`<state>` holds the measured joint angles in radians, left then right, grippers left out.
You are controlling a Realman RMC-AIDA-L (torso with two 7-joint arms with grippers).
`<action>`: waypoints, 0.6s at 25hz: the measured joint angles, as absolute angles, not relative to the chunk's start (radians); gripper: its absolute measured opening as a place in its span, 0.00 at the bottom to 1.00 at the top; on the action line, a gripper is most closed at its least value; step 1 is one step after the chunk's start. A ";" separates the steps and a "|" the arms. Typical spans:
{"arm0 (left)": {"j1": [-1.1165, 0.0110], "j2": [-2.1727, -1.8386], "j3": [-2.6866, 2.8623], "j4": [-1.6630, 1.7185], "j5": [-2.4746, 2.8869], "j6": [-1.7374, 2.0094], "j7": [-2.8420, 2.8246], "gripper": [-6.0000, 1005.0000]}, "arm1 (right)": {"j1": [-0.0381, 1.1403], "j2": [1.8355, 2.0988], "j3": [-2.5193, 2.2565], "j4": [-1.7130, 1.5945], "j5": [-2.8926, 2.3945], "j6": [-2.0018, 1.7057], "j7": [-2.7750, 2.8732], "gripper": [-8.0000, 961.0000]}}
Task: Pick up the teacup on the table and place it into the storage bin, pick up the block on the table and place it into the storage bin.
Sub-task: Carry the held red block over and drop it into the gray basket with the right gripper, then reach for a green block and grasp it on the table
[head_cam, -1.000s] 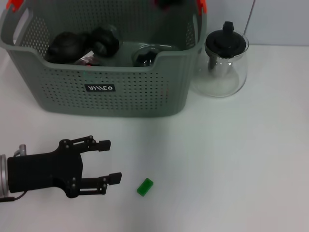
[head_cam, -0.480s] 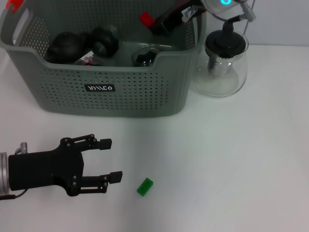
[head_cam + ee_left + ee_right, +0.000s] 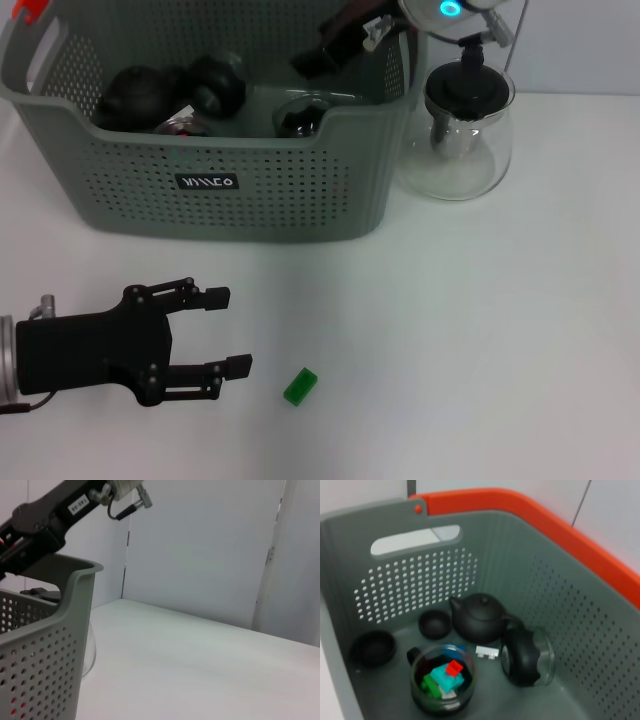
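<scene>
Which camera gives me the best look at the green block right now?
The head view. The green block lies in full sight on the table, just off the open left gripper. The left wrist view shows the storage bin wall and bare tabletop; the right wrist view looks down into the bin.

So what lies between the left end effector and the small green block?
Nothing: in the head view only bare white table separates the left end effector from the small green block.

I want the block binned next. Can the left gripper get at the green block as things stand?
Probably yes: the left gripper hovers open above the table beside the green block, with nothing between them.
</scene>
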<state>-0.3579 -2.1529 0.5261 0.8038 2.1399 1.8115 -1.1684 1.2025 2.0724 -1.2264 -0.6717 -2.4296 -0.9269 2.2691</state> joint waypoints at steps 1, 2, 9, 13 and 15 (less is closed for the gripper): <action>-0.357 -2.152 0.526 0.804 2.140 1.812 -1.169 0.82 | 1.199 2.073 -1.226 -0.685 -2.430 -0.929 2.270 0.51; -0.356 -2.152 0.526 0.804 2.140 1.812 -1.169 0.82 | 1.190 2.076 -1.225 -0.706 -2.429 -0.935 2.270 0.56; -0.354 -2.152 0.524 0.804 2.140 1.812 -1.171 0.82 | 0.967 2.094 -1.216 -1.124 -2.194 -1.154 2.201 0.82; -0.353 -2.151 0.524 0.804 2.140 1.820 -1.172 0.82 | 0.824 2.086 -1.197 -1.308 -2.004 -1.363 2.137 0.87; -0.353 -2.150 0.524 0.804 2.140 1.824 -1.172 0.82 | 0.775 2.085 -1.183 -1.346 -1.961 -1.470 2.109 0.90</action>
